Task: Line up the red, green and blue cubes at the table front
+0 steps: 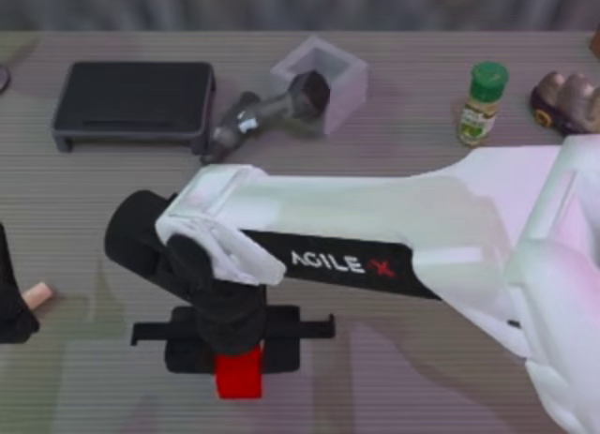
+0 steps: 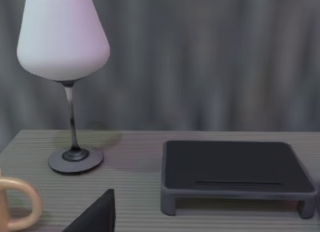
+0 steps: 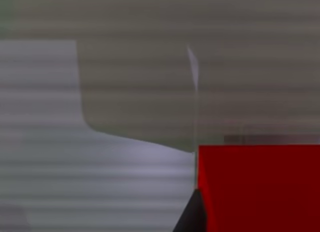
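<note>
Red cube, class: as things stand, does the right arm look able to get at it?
Probably yes: the right hand is directly over the red cube near the table front, nothing between them. The left hand sits at the left edge.

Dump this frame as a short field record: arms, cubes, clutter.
right gripper: at table front, down over the red cube
left arm: parked at the table's left edge
green, blue cubes: not visible
back of table: black tray, lilac box with power drill, green-capped bottle
left wrist view: wine glass, mug handle
</note>
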